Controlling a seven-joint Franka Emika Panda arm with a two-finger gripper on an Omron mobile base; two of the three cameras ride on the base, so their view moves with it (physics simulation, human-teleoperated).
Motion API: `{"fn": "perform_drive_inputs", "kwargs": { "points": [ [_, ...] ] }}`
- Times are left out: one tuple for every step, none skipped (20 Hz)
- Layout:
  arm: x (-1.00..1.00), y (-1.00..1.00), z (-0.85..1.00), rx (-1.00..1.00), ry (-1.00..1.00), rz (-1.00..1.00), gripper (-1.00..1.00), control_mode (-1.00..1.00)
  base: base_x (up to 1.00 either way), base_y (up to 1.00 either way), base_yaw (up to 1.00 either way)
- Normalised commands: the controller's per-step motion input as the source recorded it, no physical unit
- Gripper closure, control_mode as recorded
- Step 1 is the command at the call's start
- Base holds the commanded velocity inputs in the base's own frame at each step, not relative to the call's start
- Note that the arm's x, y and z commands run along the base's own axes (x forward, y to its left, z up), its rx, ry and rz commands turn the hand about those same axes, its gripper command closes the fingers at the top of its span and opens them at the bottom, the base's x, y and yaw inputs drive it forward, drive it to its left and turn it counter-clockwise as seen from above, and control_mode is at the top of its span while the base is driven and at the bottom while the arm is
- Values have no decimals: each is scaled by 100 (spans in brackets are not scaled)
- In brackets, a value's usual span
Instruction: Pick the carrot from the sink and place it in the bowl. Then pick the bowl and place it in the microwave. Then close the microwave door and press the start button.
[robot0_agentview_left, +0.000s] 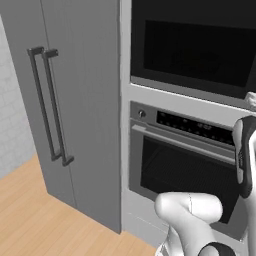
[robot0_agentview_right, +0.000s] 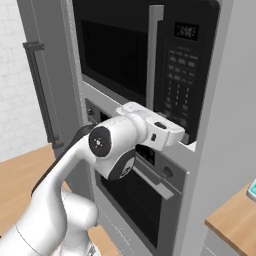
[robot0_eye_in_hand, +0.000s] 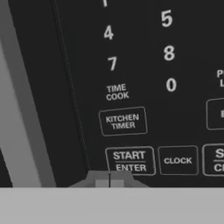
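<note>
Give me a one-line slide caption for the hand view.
Shut hand poised just below the START/ENTER button on the microwave's keypad.

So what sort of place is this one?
A home kitchen, most likely: a built-in microwave above an oven, tall grey cabinet doors beside them, and a wood floor.

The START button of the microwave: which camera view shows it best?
The hand view: the START/ENTER button is large and readable, just above the shut fingers. In the right base view the keypad shows with small, unreadable keys, and the hand partly covers its bottom. The left base view gives the microwave door, not the keypad.
</note>
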Motion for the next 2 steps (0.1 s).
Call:
{"fn": "perform_drive_inputs", "kwargs": {
  "points": [
    [61, -54, 11, 11, 5, 2, 100, -100, 0, 0, 0],
    [65, -53, 6, 11, 2, 2, 100, -100, 0, 0, 0]
  ]
}}
